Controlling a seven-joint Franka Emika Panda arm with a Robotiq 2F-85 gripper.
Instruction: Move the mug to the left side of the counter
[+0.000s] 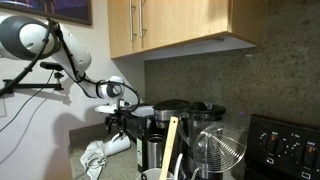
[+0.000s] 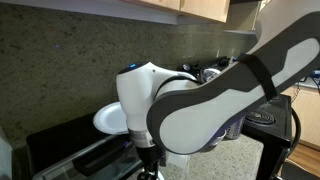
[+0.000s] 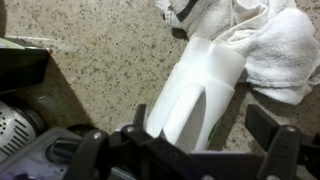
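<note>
A white mug (image 3: 200,80) lies on its side on the pale speckled counter (image 3: 100,50), its far end against a white cloth (image 3: 270,45). My gripper (image 3: 205,122) is open, with one black finger on each side of the mug. The left finger is close to the mug's wall and the right finger stands a gap away. In an exterior view my gripper (image 1: 118,122) hangs low over the mug (image 1: 119,143) near the counter's left end. In the other exterior view my arm hides the mug.
The white cloth (image 1: 95,158) lies beside the mug. Black coffee appliances (image 1: 160,130) and a glass jug (image 1: 215,145) stand close to the gripper, to its right in an exterior view. A stove (image 1: 285,145) is further right. Wooden cabinets (image 1: 170,25) hang overhead. A dark appliance (image 3: 20,125) sits at the wrist view's left edge.
</note>
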